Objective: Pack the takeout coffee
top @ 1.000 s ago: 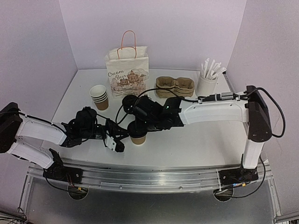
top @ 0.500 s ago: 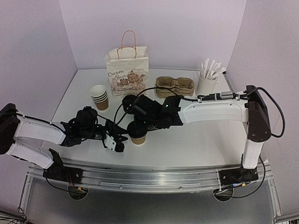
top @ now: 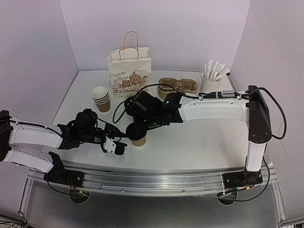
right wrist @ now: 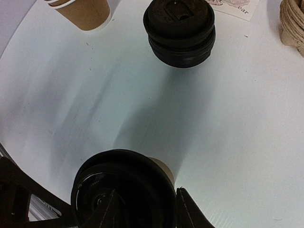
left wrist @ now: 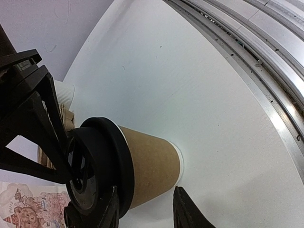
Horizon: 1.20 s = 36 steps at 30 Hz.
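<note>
Takeout coffee (top: 138,139) upright on table (top: 199,142), black lid (left wrist: 118,166) up, axis vertical.

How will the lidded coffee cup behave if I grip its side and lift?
The takeout coffee has a paper wall that probably dents under a hard squeeze. Its base is narrower than the black lid, so a high push may tip it. Fill, hence weight, can't be told.

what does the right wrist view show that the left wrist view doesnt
Only the right wrist view shows the stack of paper cups. Both wrist views show the metal rail along the table's edge. Both show the takeout coffee with its black lid on, standing on the white table.
</note>
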### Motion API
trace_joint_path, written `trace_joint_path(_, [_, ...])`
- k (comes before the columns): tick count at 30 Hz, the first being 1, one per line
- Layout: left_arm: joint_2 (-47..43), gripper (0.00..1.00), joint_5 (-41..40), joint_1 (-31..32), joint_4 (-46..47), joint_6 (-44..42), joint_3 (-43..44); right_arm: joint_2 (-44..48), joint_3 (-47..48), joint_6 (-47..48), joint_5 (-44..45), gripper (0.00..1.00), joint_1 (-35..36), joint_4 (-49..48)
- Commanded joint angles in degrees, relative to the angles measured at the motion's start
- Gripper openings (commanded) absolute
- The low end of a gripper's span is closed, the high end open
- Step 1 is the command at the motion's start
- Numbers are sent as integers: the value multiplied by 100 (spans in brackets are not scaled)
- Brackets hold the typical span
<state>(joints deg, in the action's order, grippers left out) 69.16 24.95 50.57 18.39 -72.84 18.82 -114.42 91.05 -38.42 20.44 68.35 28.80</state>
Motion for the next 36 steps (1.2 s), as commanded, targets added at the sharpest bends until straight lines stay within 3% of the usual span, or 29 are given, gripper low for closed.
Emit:
trace_joint_path(1, [-180, 42, -73, 22, -225, 398, 360, -116, 262, 235, -297, 40, -195, 169])
trace_joint_path(6, [-363, 48, 31, 26, -517, 472, 468, -116, 396, 402, -536, 47, -304, 178])
trace_joint_path(11, [-630, 55, 150, 23, -864, 683, 556, -98, 856, 623, -962, 61, -398, 239])
trace_joint_path(15, [-552, 73, -224, 17, -987, 1368, 822, 320, 649, 228, -1225, 73, -472, 259])
trace_joint_path(17, [-469, 84, -489, 8, -950, 1640, 956, 625, 368, -59, -1334, 87, -494, 258])
trace_joint_path(19, [-407, 90, -539, -22, -836, 1743, 978, 878, 93, -353, -1489, 92, -506, 257])
trace_joint_path(25, [-32, 96, -249, -112, -1151, 1817, 1233, 1538, -870, -1221, -1918, 84, -531, 200])
trace_joint_path(31, [392, 86, 324, -314, -934, 1323, 1240, 2054, -1973, -2057, -2260, 73, -566, -734])
trace_joint_path(36, [699, 82, 808, -397, -1168, 811, 1458, 1798, -2400, -2385, -2829, 57, -569, -1562])
